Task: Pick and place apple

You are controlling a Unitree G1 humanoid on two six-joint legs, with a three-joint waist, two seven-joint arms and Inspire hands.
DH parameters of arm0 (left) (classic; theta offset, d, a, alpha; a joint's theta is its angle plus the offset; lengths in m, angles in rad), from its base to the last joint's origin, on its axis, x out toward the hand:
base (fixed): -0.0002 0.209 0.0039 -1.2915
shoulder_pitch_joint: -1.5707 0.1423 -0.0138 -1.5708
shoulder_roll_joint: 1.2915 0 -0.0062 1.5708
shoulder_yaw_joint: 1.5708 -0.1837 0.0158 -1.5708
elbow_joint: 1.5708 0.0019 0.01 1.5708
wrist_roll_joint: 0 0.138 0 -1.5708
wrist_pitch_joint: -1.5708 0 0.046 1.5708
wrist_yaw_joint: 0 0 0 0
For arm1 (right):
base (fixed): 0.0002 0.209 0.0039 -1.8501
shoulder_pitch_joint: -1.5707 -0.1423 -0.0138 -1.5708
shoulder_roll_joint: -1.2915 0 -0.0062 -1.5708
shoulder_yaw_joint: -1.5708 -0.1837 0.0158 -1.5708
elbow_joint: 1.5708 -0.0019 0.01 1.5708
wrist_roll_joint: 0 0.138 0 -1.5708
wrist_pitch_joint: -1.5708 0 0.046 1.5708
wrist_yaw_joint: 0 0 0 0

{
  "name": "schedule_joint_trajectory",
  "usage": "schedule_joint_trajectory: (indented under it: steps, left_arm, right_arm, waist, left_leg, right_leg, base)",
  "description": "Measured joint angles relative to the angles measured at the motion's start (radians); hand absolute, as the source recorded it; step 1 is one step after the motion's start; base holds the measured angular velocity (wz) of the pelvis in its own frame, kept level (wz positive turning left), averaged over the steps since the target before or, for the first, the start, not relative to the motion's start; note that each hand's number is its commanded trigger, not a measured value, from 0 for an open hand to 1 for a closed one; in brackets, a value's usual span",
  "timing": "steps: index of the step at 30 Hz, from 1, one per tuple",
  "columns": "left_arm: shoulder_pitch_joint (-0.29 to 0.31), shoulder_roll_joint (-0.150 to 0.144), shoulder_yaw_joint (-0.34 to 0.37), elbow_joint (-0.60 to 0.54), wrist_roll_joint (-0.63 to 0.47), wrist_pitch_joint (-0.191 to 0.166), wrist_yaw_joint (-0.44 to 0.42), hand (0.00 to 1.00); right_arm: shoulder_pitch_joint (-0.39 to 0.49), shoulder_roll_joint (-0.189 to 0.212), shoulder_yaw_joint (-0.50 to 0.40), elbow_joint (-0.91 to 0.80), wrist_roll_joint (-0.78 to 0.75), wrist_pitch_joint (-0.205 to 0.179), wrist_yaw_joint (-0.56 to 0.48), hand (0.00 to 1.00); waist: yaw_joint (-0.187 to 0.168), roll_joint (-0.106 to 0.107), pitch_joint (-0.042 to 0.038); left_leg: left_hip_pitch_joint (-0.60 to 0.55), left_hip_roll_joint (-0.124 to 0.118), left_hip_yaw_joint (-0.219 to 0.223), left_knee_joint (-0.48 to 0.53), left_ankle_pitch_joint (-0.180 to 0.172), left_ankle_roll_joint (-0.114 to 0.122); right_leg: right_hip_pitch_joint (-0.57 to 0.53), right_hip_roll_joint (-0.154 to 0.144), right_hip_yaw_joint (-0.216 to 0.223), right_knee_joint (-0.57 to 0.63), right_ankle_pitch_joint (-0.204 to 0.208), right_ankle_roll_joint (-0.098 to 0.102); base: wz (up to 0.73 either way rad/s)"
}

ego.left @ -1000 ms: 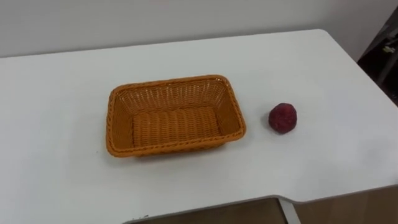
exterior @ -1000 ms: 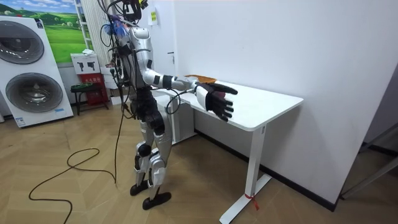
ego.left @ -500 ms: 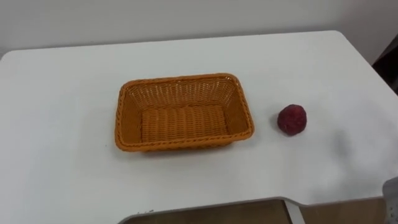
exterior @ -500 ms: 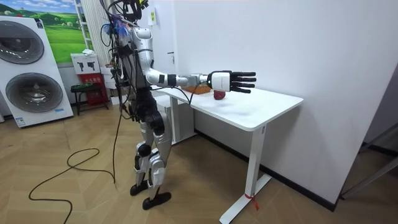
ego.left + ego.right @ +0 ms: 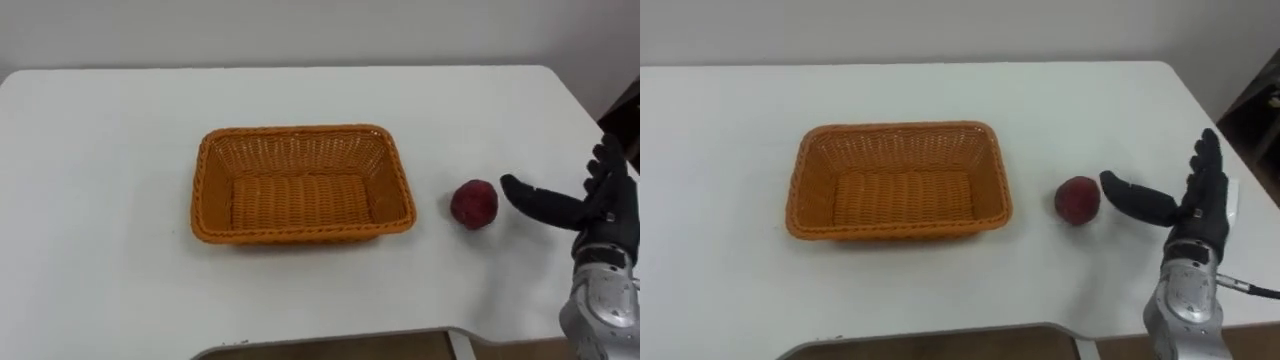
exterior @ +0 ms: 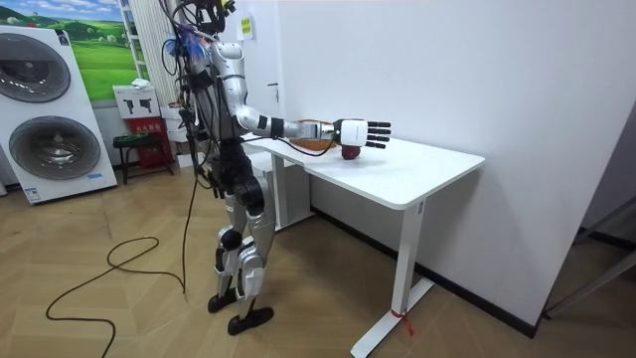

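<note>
A dark red apple lies on the white table, just right of an empty orange wicker basket. My right hand comes in from the lower right, open, fingers straight and thumb stretched toward the apple, a short gap away from it. In the right eye view the apple sits between the basket and that hand. From the room view I stand at the table's long front side with the right arm held out over the table near the apple.
The table's front edge runs close along the bottom of the eye views, its right corner out of view. In the room view, washing machines stand behind me and a wall backs the table.
My right hand has come into the eye views from the lower right, beside the apple. In the room view the arm has moved in over the table. The head camera has shifted.
</note>
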Motion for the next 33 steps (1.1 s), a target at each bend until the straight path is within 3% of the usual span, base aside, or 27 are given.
schedule_joint_trajectory:
  steps: [18,33]
  left_arm:
    - [0.002,0.004,0.0,-0.001,0.012,-0.002,0.0,0.0]
    - [-0.002,0.004,-0.001,0.002,0.029,-0.002,-0.001,0.0]
  right_arm:
    - [-0.009,-0.001,0.025,0.006,-0.076,0.0,0.144,0.0]
    - [-0.038,-0.03,0.027,0.143,-0.094,-0.002,0.214,0.0]
  waist:
    - [0.021,0.001,0.0001]
    - [0.021,-0.003,0.0015]
  left_leg:
    - [0.001,-0.001,-0.001,0.004,0.002,0.003]
    - [0.002,-0.003,-0.02,0.005,0.002,0.003]
  right_leg:
    - [0.009,-0.004,-0.012,0.002,0.0,0.0]
    - [0.018,-0.009,-0.037,-0.001,0.0,0.0]
  base:
    - [0.02]
    - [0.03]
